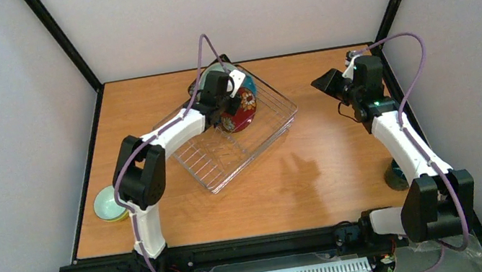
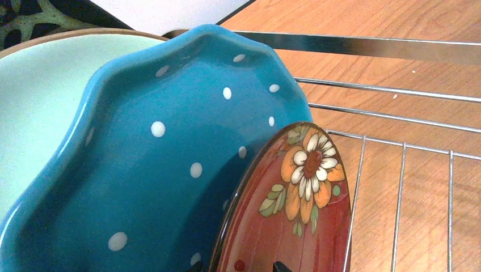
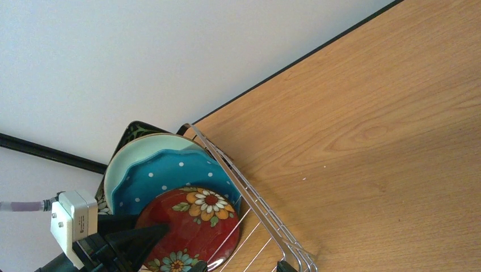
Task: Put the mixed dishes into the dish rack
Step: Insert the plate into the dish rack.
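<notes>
Dish rack (image 1: 229, 171): set askew on the tabletop (image 1: 316, 168), near its far middle.
Plates: four are stood on edge in a row at the rack's far corner, each overlapping the next.
Row order: the black square floral plate (image 3: 133, 131) is placed hindmost, followed by the pale mint plate (image 3: 133, 153), the blue dotted plate (image 3: 164, 175) and the small red floral plate (image 3: 193, 226) in front.
Left tool (image 1: 237, 104): held inside the rack at the red plate. Only two dark tip slivers are seen in its wrist view, one on each side of the plate's lower rim, so it cannot be told whether they are pinching it.
Right tool (image 1: 327, 82): raised over the far right of the tabletop, well apart from the rack. Spread or pressed together cannot be told.
Bowls: the mint bowl (image 1: 111, 202) appears nested in the yellow-green bowl (image 1: 99, 211) at the left edge, partly hidden by the left elbow.
Dark green mug (image 1: 396, 178): stood at the right edge, mostly hidden behind the right arm.
</notes>
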Robot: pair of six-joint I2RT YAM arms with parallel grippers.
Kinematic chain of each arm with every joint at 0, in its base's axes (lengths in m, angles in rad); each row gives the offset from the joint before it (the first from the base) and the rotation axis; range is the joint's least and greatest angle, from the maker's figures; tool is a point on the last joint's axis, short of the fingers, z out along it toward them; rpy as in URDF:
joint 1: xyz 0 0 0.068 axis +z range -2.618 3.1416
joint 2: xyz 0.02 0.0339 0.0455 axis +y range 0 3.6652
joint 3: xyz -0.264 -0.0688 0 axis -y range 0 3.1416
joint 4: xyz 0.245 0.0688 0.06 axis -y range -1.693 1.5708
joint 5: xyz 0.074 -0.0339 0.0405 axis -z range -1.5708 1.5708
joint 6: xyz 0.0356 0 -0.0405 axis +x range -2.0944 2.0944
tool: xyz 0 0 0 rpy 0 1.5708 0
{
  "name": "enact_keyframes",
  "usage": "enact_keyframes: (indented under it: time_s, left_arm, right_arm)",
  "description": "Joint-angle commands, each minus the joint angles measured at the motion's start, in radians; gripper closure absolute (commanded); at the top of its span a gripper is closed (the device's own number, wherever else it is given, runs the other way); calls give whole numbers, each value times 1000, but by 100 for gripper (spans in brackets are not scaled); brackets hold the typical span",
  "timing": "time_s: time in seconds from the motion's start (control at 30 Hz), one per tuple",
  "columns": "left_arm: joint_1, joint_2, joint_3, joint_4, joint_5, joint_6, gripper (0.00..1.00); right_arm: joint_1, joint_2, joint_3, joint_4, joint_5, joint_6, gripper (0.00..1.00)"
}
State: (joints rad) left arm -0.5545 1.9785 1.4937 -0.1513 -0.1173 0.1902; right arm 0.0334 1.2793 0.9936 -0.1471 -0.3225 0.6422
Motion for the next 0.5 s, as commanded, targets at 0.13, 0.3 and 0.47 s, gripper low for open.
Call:
enact_keyframes:
  time_s: [0.13, 0.3, 0.47]
  left_arm:
    - [1, -52, 41, 34, -33, -28, 36]
    - [1, -72, 49, 35, -56, -27, 35]
    - [1, -84, 66, 28, -73, -23, 35]
  right_arm:
    - [7, -8, -4, -30, 7, -26, 30]
    - [7, -8, -1, -29, 4, -27, 30]
    - [7, -4, 3, -24, -1, -23, 30]
